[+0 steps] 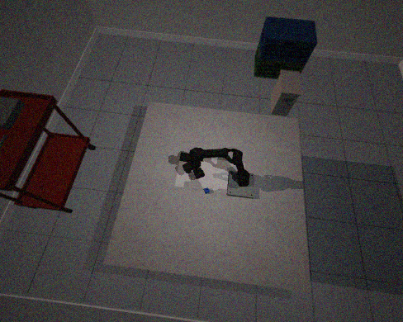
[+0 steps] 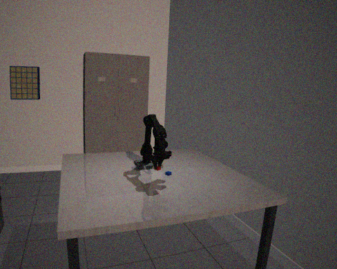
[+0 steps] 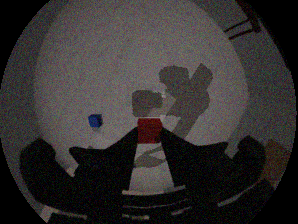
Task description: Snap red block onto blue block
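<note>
I've got the small red block (image 2: 158,168) (image 3: 149,131) clamped between the fingertips of my black parallel-jaw gripper (image 2: 157,167) (image 3: 148,129), and there's the small blue block (image 1: 206,191) (image 2: 168,173) (image 3: 95,120), on the pale tabletop (image 1: 210,235) (image 2: 196,193) (image 3: 100,60), off to the gripper's side, apart from it.

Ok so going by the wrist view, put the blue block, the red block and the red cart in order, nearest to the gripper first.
1. Red block, between the fingers.
2. Blue block, left in the image.
3. Red cart, top right corner.
</note>
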{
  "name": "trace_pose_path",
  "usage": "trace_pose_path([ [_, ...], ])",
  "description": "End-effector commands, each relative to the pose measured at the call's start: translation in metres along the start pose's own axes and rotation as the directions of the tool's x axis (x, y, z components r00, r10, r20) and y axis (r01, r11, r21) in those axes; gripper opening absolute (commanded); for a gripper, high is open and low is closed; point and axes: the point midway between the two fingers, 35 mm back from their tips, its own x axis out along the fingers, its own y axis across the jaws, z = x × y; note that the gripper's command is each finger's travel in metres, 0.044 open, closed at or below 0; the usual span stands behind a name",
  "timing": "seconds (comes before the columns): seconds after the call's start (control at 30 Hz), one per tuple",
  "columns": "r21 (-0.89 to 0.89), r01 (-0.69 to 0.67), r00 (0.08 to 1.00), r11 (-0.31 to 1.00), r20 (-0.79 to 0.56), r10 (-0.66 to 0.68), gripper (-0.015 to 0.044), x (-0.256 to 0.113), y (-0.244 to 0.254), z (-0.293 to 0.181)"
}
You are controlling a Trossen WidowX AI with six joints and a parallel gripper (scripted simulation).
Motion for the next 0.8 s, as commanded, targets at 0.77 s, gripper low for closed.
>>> trace_pose_path([
  [0.77,0.012,-0.026,1.0,1.0,-0.004,0.026,0.0,-0.015,0.077,0.001],
])
